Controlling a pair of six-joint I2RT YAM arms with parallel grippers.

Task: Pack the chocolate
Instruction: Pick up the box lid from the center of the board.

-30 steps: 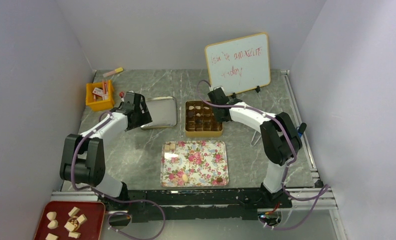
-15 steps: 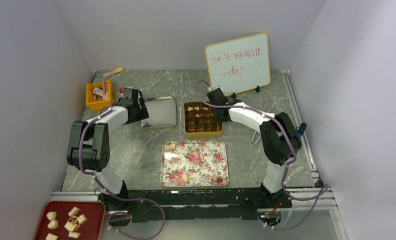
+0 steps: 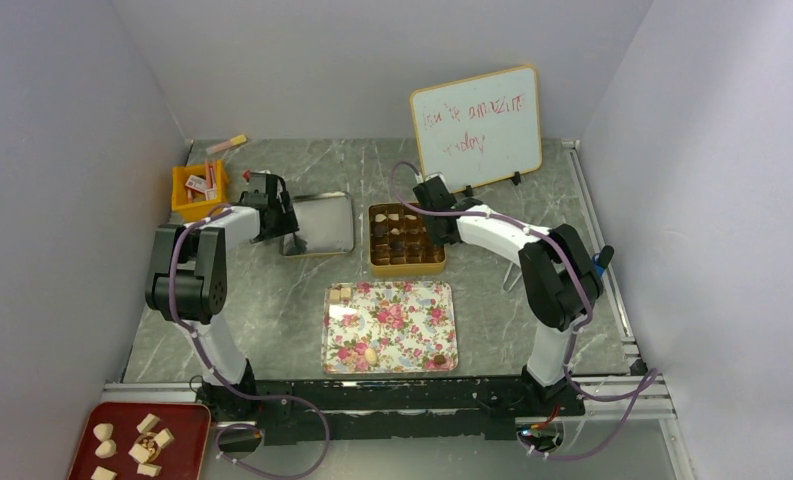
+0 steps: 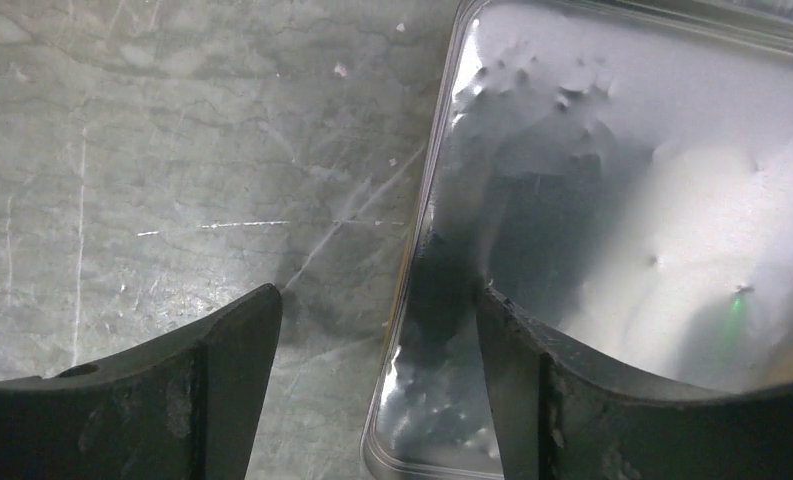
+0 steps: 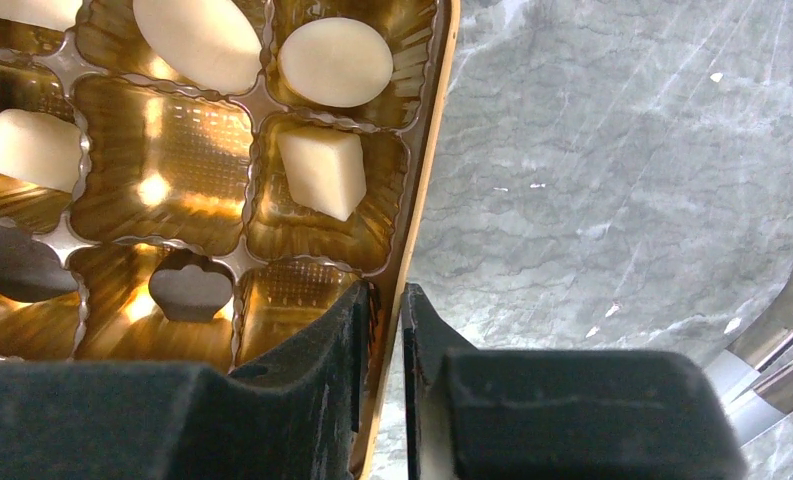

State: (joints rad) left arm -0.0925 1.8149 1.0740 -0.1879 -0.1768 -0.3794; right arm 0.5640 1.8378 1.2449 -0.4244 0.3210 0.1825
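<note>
The bench [image 3: 272, 300] is showing grey marble veining. Mid-frame, the tray [image 3: 402, 320] is wearing pink roses on cream. Above it, the gold box [image 3: 408, 268] is holding dark brown and cream-white chocolate [image 5: 335, 61]. A silver lid [image 3: 322, 225] is gleaming at its left; an orange bin [image 3: 200, 210] is glowing upper left.

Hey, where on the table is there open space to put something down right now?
Bare marble table lies left of the floral tray, and along the back between the orange bin and whiteboard. Crowded: the middle row, with the steel lid, chocolate box, left gripper and right gripper.
</note>
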